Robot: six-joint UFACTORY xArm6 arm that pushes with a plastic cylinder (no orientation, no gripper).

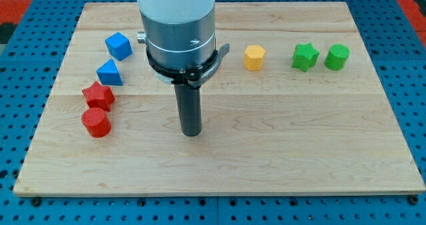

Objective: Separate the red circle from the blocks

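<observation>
The red circle [96,122] sits near the board's left edge, touching or almost touching a red star [98,95] just above it. A blue triangle-like block [110,72] lies above the star, and a blue cube [118,45] above that. My tip [192,133] rests on the board near the middle, well to the right of the red circle, with bare wood between them. The arm's grey body hides the board's top middle.
A yellow hexagon-like block [253,57] lies right of the arm. A green star [305,56] and a green round block [336,56] stand side by side at the upper right. The wooden board [299,152] lies on a blue pegged surface.
</observation>
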